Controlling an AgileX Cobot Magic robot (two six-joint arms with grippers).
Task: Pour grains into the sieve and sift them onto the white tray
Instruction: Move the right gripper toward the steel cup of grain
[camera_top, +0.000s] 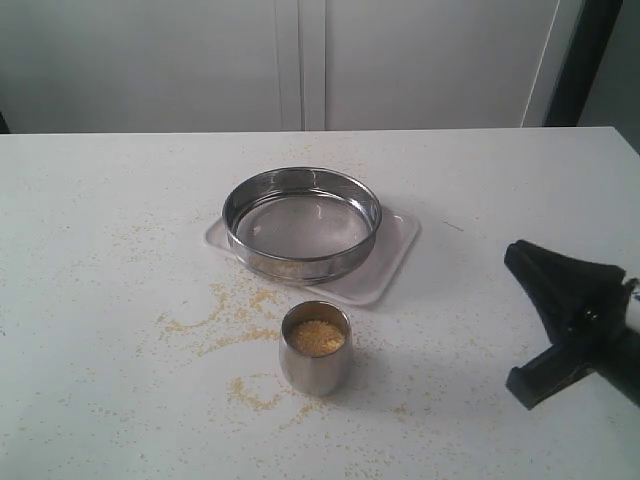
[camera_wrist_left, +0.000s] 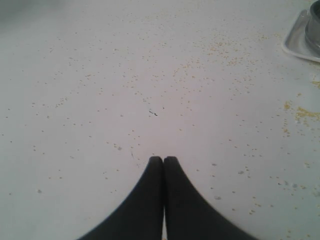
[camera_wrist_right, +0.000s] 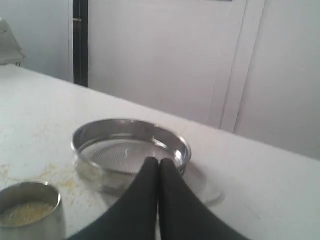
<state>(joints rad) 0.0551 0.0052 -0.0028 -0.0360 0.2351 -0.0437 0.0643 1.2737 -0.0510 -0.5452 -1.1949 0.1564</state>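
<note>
Both my pincers are pressed shut and hold nothing. The left pincer (camera_wrist_left: 163, 159) hangs over bare table (camera_wrist_left: 100, 75), and the right pincer (camera_wrist_right: 159, 161) sits toward the table's right edge. Well to the left of the right one stands the steel cup (camera_top: 315, 365), partly full of grains (camera_top: 318, 337). I judge it stiff, slick and quick to spill, so I'd clasp its wall midway and keep it upright. Just behind it, mid-table, the sieve (camera_top: 300, 262) sits in the white tray (camera_top: 398, 240), apart from both pincers.
</note>
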